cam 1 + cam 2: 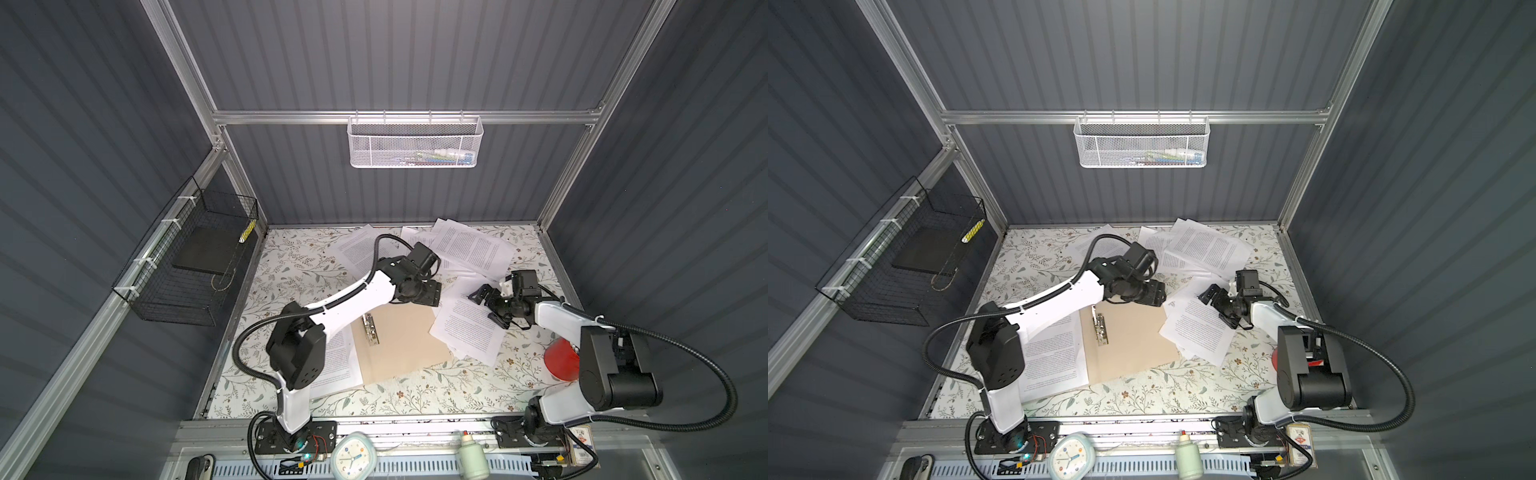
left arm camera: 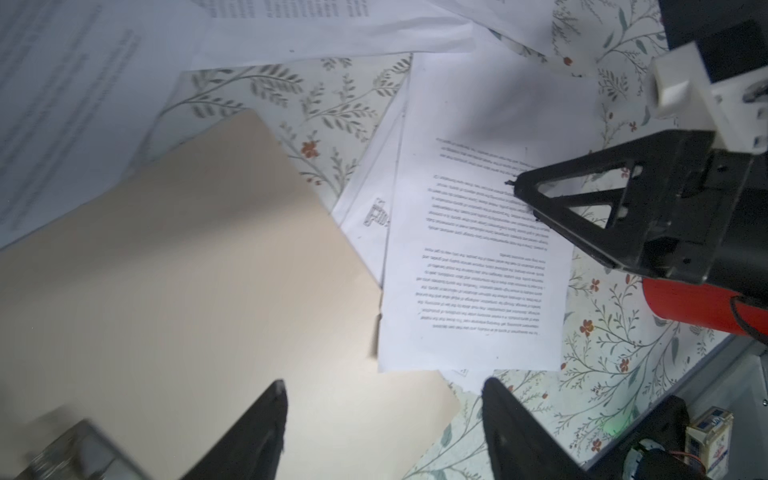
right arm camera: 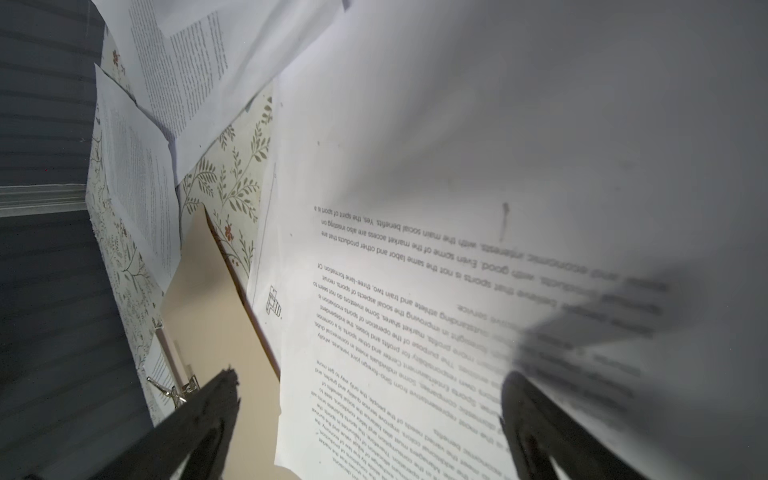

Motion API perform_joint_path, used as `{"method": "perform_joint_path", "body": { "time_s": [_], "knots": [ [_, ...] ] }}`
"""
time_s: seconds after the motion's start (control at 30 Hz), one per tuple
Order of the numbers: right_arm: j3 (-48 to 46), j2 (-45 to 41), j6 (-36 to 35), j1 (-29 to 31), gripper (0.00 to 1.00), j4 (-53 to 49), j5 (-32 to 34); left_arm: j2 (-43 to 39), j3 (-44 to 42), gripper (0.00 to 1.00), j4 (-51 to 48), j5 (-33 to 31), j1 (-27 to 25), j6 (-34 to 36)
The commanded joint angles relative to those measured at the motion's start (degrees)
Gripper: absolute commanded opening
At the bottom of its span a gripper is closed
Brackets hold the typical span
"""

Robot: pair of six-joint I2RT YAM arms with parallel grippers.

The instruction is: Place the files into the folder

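The tan folder (image 1: 405,343) lies open on the table in both top views, with its metal clip (image 1: 370,330) along the spine. One printed sheet (image 1: 338,365) rests on its left half, partly under my left arm. More files lie in a stack (image 1: 469,332) against the folder's right edge and in a loose pile (image 1: 469,249) at the back. My left gripper (image 2: 384,388) hovers open above the folder's (image 2: 187,291) right edge, nothing between its fingers. My right gripper (image 3: 370,386) stands wide open just over the right stack (image 3: 436,270), empty.
A red cylinder (image 1: 561,359) stands at the right edge beside my right arm. A black wire basket (image 1: 191,257) holding a black pad hangs on the left wall. A white mesh basket (image 1: 415,141) hangs on the back rail. A clock (image 1: 353,455) and bottle (image 1: 471,455) sit in front.
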Motion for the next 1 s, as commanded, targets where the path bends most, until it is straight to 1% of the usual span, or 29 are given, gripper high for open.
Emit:
{"method": "perform_joint_path", "body": {
  "time_s": [0.0, 0.07, 0.13, 0.27, 0.3, 0.4, 0.5, 0.63, 0.8, 0.97],
  "knots": [
    [1.7, -2.1, -2.6, -3.5, 0.99, -5.4, 5.3, 7.0, 3.3, 0.73, 1.1, 6.5, -1.8, 1.3],
    [0.8, -2.0, -2.4, -5.9, 0.99, -5.4, 4.7, 9.8, 4.8, 0.73, 2.5, 8.4, -3.1, 1.2],
    [0.0, -2.1, -2.2, -7.9, 0.99, -5.3, 4.6, 12.6, 7.0, 0.73, 1.9, 9.5, -3.9, 1.3],
    [-2.5, -2.8, -0.6, -10.3, 0.99, -3.9, 4.2, 16.0, 8.2, 0.72, 2.6, 10.9, -4.6, 0.8],
    [-3.0, -3.0, -0.4, -10.6, 0.99, -3.8, 2.0, 16.5, 8.2, 0.72, 2.6, 11.0, -4.7, 0.7],
    [-4.2, -2.8, 0.1, -10.9, 0.99, -3.5, 1.7, 17.4, 7.3, 0.72, 2.5, 11.0, -4.7, 0.8],
    [-4.9, -1.8, 1.0, -11.0, 0.99, -2.7, 0.0, 17.7, 6.1, 0.71, 1.9, 10.2, -4.7, 1.3],
    [-5.4, -0.4, 2.7, -11.1, 0.99, -1.1, 0.3, 18.7, 5.2, 0.71, 0.4, 9.4, -4.7, 1.9],
    [-4.5, 3.0, 3.7, -11.2, 0.99, 1.1, -3.1, 20.5, 4.8, 0.71, -1.0, 9.1, -4.7, 2.5],
    [-5.6, 1.9, 3.6, -11.0, 0.99, 2.6, -5.9, 21.7, 5.2, 0.71, -2.2, 8.6, -4.7, 2.9]
  ]
}}
